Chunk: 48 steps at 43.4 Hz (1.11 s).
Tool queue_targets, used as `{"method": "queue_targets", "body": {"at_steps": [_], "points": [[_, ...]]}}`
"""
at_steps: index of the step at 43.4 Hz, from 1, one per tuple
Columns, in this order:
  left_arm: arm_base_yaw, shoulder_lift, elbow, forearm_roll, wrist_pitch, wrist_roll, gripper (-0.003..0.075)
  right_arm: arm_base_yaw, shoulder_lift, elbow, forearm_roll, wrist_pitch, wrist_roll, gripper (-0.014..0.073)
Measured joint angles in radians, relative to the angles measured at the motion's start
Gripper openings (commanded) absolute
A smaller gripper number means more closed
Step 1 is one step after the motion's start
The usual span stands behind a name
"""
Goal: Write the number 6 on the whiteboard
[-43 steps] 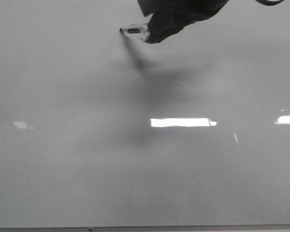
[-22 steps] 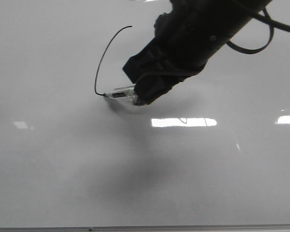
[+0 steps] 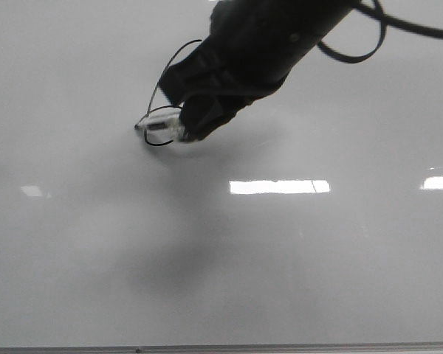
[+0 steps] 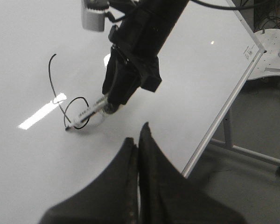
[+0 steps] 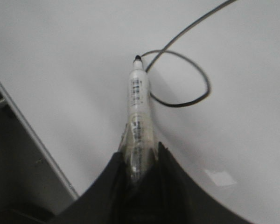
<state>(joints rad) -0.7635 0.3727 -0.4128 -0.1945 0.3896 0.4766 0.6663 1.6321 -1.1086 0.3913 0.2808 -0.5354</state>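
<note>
Jaws of the right gripper point(image 5: 139, 163) pinch a marker point(image 5: 139, 112), its tip on the whiteboard point(image 3: 340, 265); the left gripper point(image 4: 137, 154) hangs closed, idle; the number 6 point(image 4: 67, 100), toward the far edge, looks nearly complete, its loop already joined.

dim, greyish pictures; bright rectangular glare on the whiteboard point(image 3: 74, 295), soft arm shadow, perhaps slight blur.
</note>
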Motion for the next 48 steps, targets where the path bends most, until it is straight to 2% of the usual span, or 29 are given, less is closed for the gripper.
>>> {"method": "queue_targets", "body": {"at_steps": [7,14,18,25,28,33,39,48], "points": [[0.000,0.000,0.000,0.000,0.000,0.000,-0.0020,0.037,-0.124,0.078,-0.026,0.040,-0.002,-0.0060],[0.000,0.031,-0.023,0.014,0.049,0.000,-0.0003,0.039,-0.260,0.135,-0.107,0.192,-0.028,-0.0060],[0.000,0.117,-0.077,0.034,0.138,0.019,0.0086,0.039,-0.302,0.140,-0.139,0.268,-0.043,-0.0060],[-0.011,0.332,-0.193,0.047,0.237,0.115,0.0363,0.065,-0.382,0.141,-0.155,0.339,-0.097,-0.0060],[-0.028,0.425,-0.251,0.051,0.244,0.155,0.0428,0.091,-0.412,0.141,-0.157,0.364,-0.114,-0.0060],[-0.077,0.553,-0.342,0.060,0.244,0.226,0.0429,0.136,-0.447,0.141,-0.157,0.384,-0.127,-0.0060],[-0.145,0.686,-0.420,0.104,0.235,0.245,0.0426,0.181,-0.463,0.141,-0.157,0.386,-0.128,-0.0060],[-0.187,0.796,-0.474,0.123,0.215,0.251,0.0338,0.218,-0.463,0.141,-0.157,0.386,-0.129,-0.0060]]}}
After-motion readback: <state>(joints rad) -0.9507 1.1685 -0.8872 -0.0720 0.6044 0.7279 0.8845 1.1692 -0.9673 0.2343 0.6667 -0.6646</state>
